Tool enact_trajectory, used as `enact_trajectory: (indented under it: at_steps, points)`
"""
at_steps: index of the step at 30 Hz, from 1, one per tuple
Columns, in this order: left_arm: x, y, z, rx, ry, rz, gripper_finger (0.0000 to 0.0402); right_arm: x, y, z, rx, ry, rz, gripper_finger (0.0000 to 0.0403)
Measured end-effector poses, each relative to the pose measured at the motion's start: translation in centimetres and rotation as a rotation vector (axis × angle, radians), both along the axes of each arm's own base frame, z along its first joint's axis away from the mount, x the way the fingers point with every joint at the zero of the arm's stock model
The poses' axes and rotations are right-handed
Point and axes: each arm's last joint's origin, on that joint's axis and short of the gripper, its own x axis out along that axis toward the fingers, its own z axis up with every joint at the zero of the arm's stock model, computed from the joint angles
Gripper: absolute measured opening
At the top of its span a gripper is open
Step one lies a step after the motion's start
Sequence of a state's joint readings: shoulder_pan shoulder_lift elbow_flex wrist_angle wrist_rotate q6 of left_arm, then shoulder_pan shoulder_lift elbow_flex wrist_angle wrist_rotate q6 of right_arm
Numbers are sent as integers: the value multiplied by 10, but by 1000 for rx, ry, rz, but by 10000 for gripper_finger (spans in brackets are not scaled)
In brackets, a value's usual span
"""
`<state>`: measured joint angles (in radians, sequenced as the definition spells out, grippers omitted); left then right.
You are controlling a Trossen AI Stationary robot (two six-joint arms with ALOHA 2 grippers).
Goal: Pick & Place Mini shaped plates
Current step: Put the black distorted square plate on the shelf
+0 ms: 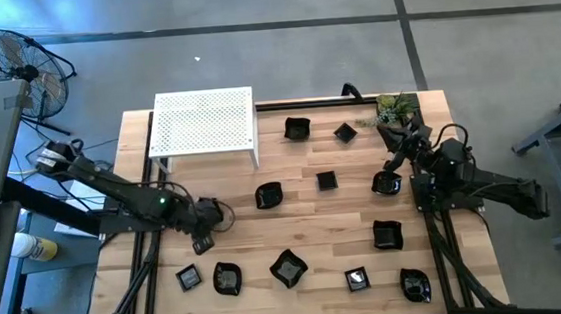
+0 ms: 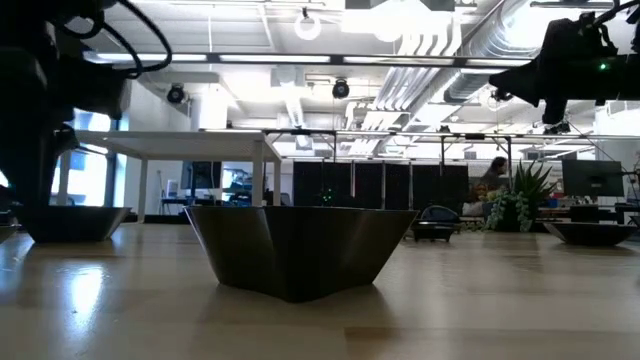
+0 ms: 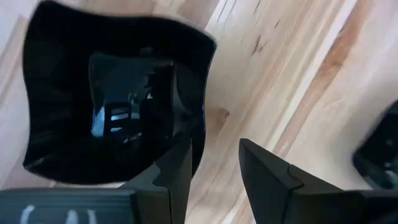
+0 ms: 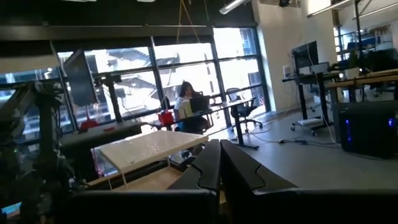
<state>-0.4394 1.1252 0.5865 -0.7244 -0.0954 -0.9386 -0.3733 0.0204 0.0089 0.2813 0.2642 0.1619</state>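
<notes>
Hovering low over the front-left part of the wooden desk (image 1: pixel 306 225), the left end effector (image 1: pixel 204 243) hangs just above a glossy black dish (image 3: pixel 112 99) with wavy sides. Its two dark fingers (image 3: pixel 180 171) are spread slightly, with bare wood showing in the gap, and nothing is between them. One finger sits at the dish's near rim, though whether it touches is unclear.

The other mini shaped plates (image 1: pixel 327 180) lie scattered across the desk, well apart from one another, with a white perforated stand (image 1: pixel 204 123) at the back left.

The right end effector (image 4: pixel 219 163) is raised near the back-right corner, beside a small green plant (image 1: pixel 397 108); its fingers are pressed together on nothing and point out into the room.

Risks, as a judgement: the rim is thin, flared and slick, so a closing finger could slide off it, flip the dish, or push it toward the neighbouring dish (image 3: pixel 379 155). A slightly off-centre descent could also press the finger onto the rim and tip the dish.
</notes>
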Motion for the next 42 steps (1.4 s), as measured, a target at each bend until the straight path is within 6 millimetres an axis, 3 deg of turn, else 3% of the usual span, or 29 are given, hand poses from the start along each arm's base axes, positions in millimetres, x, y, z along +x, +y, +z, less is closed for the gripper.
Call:
enact_trajectory:
  at_steps: [7,18,29,33,39,42]
  points:
    - [0,0,-3,72,-12,83,126,0,-1,0,0,6,-22,6]
    - [5,-1,-5,95,-41,110,56,-1,-2,-1,10,9,-66,6]
    - [16,-7,-23,76,25,129,95,-2,-3,-1,20,5,-108,3]
    - [22,-10,-13,69,0,121,75,-2,-3,-1,22,4,-116,3]
    - [35,-16,13,56,-75,29,8,-2,-3,-1,26,3,-133,4]
    - [37,-17,22,62,-76,29,8,-3,-3,-1,30,2,-146,6]
